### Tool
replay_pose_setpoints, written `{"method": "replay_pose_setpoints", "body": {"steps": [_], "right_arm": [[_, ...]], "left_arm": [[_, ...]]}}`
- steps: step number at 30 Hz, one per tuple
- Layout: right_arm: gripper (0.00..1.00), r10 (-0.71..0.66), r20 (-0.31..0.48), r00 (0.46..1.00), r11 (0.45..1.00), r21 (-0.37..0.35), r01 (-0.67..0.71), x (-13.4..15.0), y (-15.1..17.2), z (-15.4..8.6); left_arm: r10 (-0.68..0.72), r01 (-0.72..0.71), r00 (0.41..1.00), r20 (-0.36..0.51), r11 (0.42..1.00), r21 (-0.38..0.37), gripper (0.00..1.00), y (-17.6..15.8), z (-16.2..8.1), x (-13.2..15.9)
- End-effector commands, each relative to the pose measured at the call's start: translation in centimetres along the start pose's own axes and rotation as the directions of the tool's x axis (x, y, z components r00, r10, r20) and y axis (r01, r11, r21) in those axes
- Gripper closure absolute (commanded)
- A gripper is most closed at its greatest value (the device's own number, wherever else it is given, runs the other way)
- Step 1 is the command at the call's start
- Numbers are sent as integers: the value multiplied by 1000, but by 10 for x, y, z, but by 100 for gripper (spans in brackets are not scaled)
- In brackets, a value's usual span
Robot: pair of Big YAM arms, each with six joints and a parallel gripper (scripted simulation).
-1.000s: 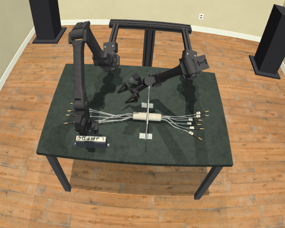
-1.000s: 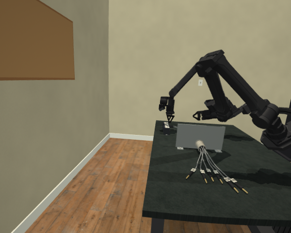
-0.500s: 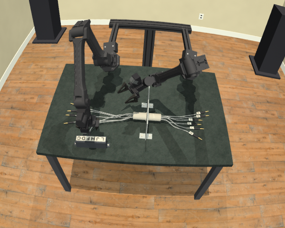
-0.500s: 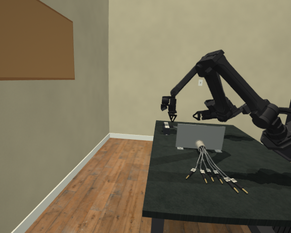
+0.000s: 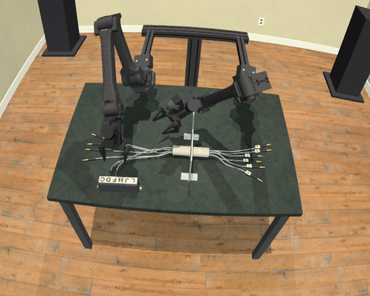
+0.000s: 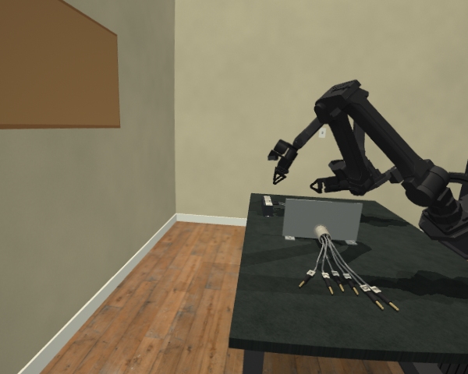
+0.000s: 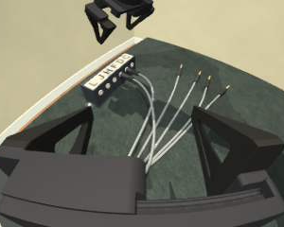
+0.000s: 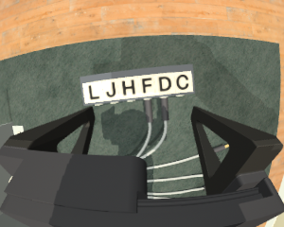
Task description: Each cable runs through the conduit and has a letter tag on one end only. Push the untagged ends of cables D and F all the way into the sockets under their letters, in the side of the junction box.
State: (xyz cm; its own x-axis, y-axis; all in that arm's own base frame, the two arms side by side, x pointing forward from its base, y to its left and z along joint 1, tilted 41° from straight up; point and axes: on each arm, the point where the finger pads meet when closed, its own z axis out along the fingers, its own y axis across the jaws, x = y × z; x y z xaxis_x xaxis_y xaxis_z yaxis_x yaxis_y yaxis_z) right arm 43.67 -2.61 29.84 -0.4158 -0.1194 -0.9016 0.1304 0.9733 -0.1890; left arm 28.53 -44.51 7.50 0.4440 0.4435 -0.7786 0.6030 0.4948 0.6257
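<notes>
The junction box (image 5: pixel 118 186) (image 7: pixel 94 96) (image 8: pixel 137 71) is lettered L J H F D C. One plug (image 7: pixel 125 75) (image 8: pixel 148 111) is in the socket under F, another plug (image 8: pixel 165 110) in the one under D. Their seating depth and cable letters cannot be told. My right gripper (image 5: pixel 114 160) (image 6: pixel 275 183) (image 7: pixel 115 35) (image 8: pixel 142 112) is open and empty, raised above the cables on the conduit side of the box. My left gripper (image 5: pixel 158 126) (image 6: pixel 312 186) (image 7: pixel 142 111) is open and empty, above the table behind the cables. The tagged ends (image 5: pixel 248 172) (image 6: pixel 310 273) fan out beyond the conduit; their letters are too small to read.
Several loose untagged plugs (image 5: pixel 89 159) (image 7: pixel 223 91) (image 8: pixel 220 148) lie beside the box. An upright panel (image 6: pixel 323 213) stands across the middle, with the conduit (image 5: pixel 201 151) (image 6: pixel 321 231) through it. A bracket (image 5: pixel 193 176) holds the panel's foot.
</notes>
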Motion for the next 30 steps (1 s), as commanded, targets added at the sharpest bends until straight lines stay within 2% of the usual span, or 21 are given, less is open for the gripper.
{"method": "replay_pose_setpoints", "body": {"steps": [1,3,6,7,9,30], "right_arm": [[0,28,91,995,1000,-3,-28,-9,8,-7],[0,39,144,989,999,-1,-39,-13,9,-13],[0,43,173,984,999,2,-44,-14,9,-17],[0,46,191,980,999,3,-47,-25,8,-19],[0,41,173,984,999,2,-42,-19,10,-13],[0,34,161,986,999,11,-36,-16,6,-12]], "left_arm": [[9,-9,1000,3,1000,10,0,-6,0,-1],[9,-9,1000,3,1000,10,0,-6,0,-1],[9,-9,1000,3,1000,10,0,-6,0,-1],[9,-9,1000,3,1000,10,0,-6,0,-1],[9,-9,1000,3,1000,10,0,-6,0,-1],[9,-9,1000,3,1000,10,0,-6,0,-1]]}}
